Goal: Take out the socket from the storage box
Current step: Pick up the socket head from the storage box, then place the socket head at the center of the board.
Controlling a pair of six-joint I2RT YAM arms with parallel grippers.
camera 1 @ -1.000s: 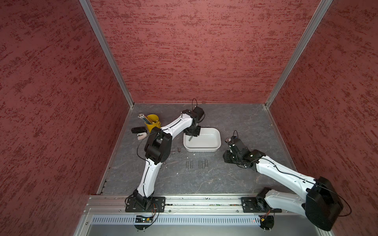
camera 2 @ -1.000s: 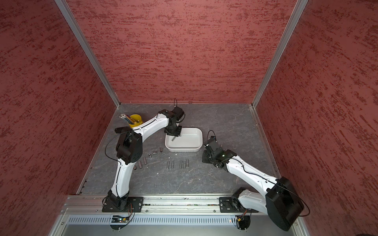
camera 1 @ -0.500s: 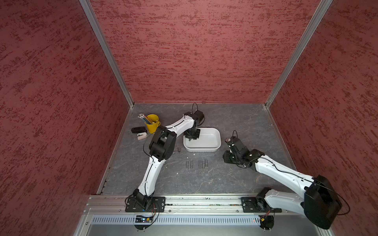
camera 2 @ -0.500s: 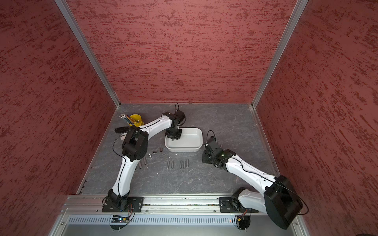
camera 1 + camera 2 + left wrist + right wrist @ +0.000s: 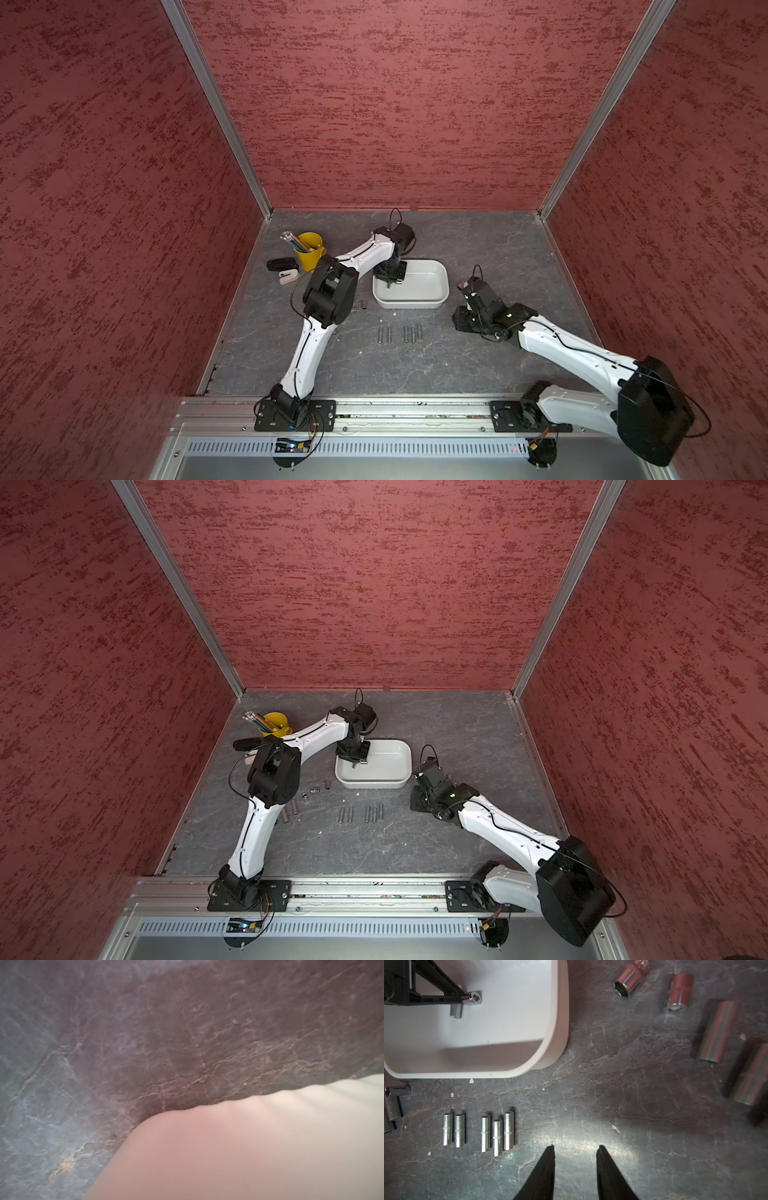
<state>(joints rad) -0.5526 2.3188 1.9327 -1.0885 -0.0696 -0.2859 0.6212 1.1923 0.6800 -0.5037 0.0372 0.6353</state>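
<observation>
**Left gripper clamped on the socket, down inside the tub!**

We see the small chrome hex socket [image 5: 474,998] pinched between the black fingers of the left gripper [image 5: 464,997], low inside the white shallow rounded plastic storage box [image 5: 560,1022], at the end nearest the left arm. 1 more short chrome cylinder [image 5: 456,1011] sits on the tub floor just beside those fingertips. Outside, 5 slim chrome sockets [image 5: 485,1132] lie in a row on the grey stone-look table [image 5: 633,1084], near the tub's wall. The right gripper [image 5: 575,1147] hovers over bare table, its 2 fingers apart with nothing between them. Bigger chrome sockets [image 5: 716,1030] lie scattered further off.
</observation>
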